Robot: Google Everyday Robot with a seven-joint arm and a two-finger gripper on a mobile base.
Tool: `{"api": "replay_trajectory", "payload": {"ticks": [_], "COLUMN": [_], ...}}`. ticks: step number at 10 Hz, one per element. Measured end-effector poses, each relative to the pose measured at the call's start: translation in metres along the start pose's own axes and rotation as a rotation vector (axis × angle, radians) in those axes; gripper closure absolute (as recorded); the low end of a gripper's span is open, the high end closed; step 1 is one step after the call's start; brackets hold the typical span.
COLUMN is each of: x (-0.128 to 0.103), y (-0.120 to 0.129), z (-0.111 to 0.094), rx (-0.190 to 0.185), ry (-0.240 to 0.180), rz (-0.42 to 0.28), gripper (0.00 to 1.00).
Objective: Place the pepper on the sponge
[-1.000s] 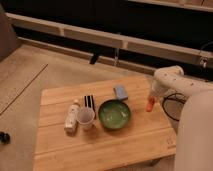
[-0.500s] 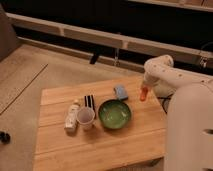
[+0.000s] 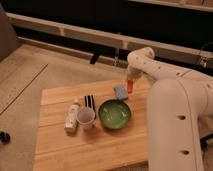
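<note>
Grips one pepper point(image 3: 130, 88) in the end effector point(image 3: 130, 81), just beside one sponge point(image 3: 120, 91). Shows one bowl point(image 3: 115, 114), one cup point(image 3: 85, 118) and one bottle point(image 3: 73, 116) on the table point(image 3: 75, 150).

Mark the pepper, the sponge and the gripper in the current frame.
pepper point(image 3: 130, 86): camera view, middle of its orange body.
sponge point(image 3: 120, 91): camera view, centre of its blue top face.
gripper point(image 3: 131, 79): camera view, between its fingers, just right of the sponge, shut on the pepper.
</note>
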Motion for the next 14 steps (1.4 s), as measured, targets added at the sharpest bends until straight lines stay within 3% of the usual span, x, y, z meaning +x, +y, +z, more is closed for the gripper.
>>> {"api": "replay_trajectory", "payload": {"ticks": [2,4,5,10,14], "x": [0.022,0.042,0.049,0.039,0.030], "y": [0.026,0.032,0.031,0.031,0.038], "z": [0.027,0.048,0.058,0.065,0.064], "rx": [-0.067,-0.100,-0.109,-0.101,-0.100], "ry": [0.070,0.129,0.155,0.153,0.145], "rz": [-0.031,-0.036,-0.040,-0.096,-0.137], "gripper": [1.00,0.98,0.88,0.40,0.37]}}
